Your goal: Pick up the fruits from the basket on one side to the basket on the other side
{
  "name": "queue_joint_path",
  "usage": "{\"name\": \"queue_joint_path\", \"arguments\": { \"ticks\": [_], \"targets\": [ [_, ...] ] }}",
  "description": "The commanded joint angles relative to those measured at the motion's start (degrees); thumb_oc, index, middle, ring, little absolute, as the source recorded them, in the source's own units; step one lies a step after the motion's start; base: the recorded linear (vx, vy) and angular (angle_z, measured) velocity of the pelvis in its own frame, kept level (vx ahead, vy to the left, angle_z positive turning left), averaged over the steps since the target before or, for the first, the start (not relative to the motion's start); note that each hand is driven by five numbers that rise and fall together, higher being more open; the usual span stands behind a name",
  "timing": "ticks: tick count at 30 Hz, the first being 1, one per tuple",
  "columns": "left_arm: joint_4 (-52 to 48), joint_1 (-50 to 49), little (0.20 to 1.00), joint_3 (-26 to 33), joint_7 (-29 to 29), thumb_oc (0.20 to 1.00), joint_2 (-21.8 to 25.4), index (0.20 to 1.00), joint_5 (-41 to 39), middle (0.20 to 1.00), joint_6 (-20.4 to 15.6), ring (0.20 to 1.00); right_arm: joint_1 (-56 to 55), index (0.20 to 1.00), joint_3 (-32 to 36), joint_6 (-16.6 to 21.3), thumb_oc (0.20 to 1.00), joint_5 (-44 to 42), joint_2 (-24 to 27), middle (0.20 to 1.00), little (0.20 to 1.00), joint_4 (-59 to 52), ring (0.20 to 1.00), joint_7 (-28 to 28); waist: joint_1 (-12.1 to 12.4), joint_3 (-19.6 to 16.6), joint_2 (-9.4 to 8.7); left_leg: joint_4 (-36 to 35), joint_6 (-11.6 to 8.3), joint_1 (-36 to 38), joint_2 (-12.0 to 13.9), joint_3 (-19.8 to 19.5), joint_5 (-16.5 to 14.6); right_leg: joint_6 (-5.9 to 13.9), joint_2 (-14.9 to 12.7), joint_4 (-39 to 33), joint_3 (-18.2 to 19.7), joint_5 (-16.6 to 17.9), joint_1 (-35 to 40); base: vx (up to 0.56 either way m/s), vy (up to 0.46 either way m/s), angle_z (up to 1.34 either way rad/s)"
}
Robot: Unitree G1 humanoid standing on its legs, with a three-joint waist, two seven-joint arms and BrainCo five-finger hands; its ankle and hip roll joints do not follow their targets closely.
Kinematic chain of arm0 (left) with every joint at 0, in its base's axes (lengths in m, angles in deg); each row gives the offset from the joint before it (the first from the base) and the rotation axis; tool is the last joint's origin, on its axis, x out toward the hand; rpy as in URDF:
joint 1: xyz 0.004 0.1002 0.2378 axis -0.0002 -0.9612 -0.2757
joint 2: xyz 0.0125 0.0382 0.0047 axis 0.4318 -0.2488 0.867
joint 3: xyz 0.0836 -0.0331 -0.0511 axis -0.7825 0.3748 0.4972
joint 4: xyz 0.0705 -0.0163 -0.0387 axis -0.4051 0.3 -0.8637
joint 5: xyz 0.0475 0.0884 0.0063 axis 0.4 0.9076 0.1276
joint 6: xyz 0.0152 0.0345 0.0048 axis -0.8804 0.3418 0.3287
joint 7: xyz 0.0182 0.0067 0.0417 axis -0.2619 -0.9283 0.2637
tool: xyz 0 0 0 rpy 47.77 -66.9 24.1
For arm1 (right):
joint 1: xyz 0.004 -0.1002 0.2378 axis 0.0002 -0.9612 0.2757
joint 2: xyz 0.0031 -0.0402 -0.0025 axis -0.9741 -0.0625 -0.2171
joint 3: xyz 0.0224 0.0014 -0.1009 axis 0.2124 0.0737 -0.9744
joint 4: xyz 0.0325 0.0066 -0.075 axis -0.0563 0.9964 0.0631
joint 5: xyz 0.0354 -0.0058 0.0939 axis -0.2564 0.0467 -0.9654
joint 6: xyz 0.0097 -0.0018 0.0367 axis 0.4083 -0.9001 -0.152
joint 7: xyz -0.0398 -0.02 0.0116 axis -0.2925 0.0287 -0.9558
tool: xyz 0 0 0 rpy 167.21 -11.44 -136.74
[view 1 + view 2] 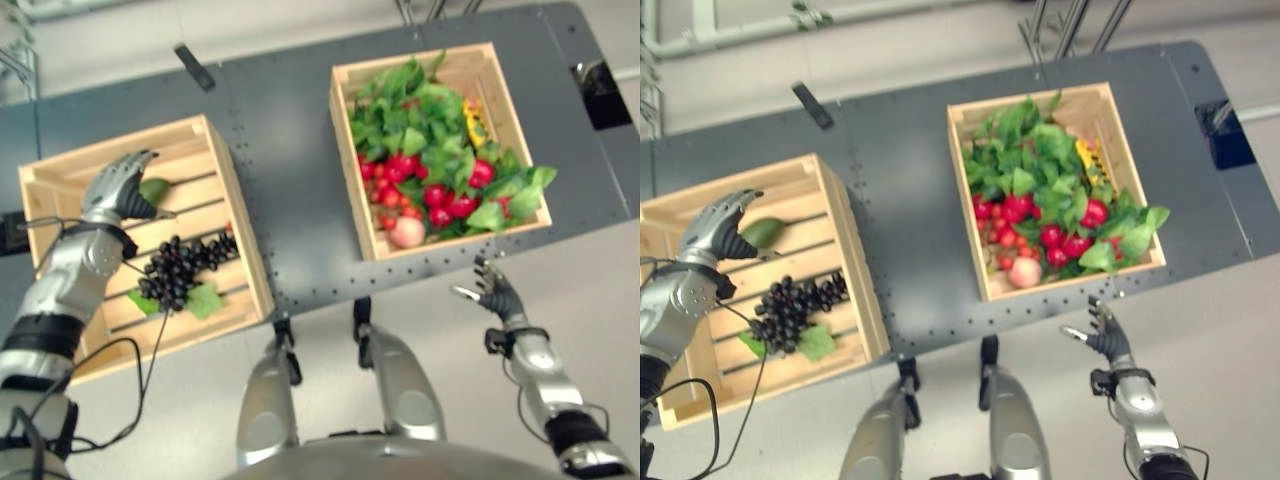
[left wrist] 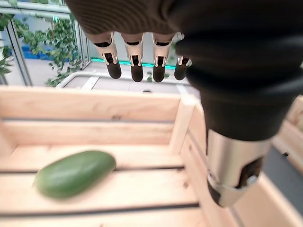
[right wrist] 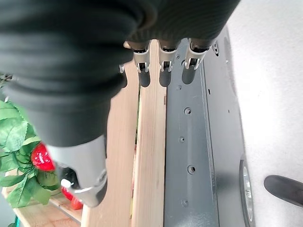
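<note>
- Fruits lay in two wooden baskets on a dark table (image 1: 290, 150): the left basket (image 1: 60, 175) held a green mango (image 2: 75, 172) and dark grapes (image 1: 185, 268).
- The right basket (image 1: 345, 130) held red fruits (image 1: 440, 200), a peach (image 1: 407, 232) and leaves.
- Left hand (image 1: 118, 185) hovered over the mango, fingers relaxed, apparently not touching it.
- Right hand (image 1: 495, 290) hung released, just near of the right basket.

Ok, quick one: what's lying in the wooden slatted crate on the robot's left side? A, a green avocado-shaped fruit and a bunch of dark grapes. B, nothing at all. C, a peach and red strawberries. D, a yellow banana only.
A: the wooden slatted crate on the left holds a green avocado-shaped fruit and a bunch of dark grapes, with the open left hand above the green fruit.
</note>
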Motion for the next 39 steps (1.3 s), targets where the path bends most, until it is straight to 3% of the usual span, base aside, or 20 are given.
{"name": "queue_joint_path", "arguments": {
  "ticks": [1,5,13,29,39],
  "targets": [
    [1.4,0.9,1.000,0.0,-2.2,1.000,1.3,1.000,-2.6,1.000,1.2,1.000,-2.8,1.000,2.3,3.5,1.000,-2.7,2.4,1.000,1.000,-5.5,1.000,-0.8,-0.9,-3.2,-1.87,12.4,0.46,-1.9,2.4,0.5,-10.0,6.91,-3.0,1.7,2.4,1.2,-2.7,-0.07,-0.035,-0.13],
    [6.4,1.9,1.000,-1.2,-5.3,1.000,1.6,1.000,-2.7,1.000,2.9,1.000,-1.8,1.000,3.1,4.0,1.000,-2.4,1.6,1.000,1.000,-6.9,1.000,-2.0,-1.1,-2.2,-2.97,14.2,0.80,-5.0,3.4,1.2,-10.3,6.77,-2.1,2.3,3.5,2.0,-6.4,-0.07,-0.022,-0.06],
    [7.6,-1.7,1.000,0.4,-11.1,1.000,2.7,1.000,-3.0,1.000,4.4,1.000,-2.6,1.000,4.6,4.0,1.000,-1.7,1.5,1.000,1.000,-8.1,1.000,-2.0,-0.5,-1.5,-3.73,14.0,0.97,-5.3,3.4,1.1,-10.7,6.69,-2.2,1.7,3.3,2.1,-6.7,-0.04,-0.013,-0.09],
    [8.0,-4.2,1.000,-0.6,-14.3,1.000,4.4,1.000,-0.6,1.000,4.8,1.000,-1.3,1.000,7.7,4.8,1.000,-2.3,3.4,1.000,1.000,-13.7,1.000,-2.1,0.1,0.9,-3.53,16.3,1.08,-10.4,3.1,-1.6,-10.3,6.31,-2.7,4.3,1.3,1.2,-10.2,-0.02,-0.014,0.05],
    [8.4,-3.5,1.000,-4.1,-14.0,1.000,6.1,1.000,4.9,1.000,4.1,1.000,-2.1,1.000,9.8,6.4,1.000,-6.1,5.3,1.000,1.000,-25.4,1.000,0.3,-1.1,3.7,-4.98,20.1,1.14,-16.6,4.2,-2.6,-10.6,6.07,-2.1,7.5,1.4,1.0,-15.8,-0.03,-0.017,0.04]
  ]
}}
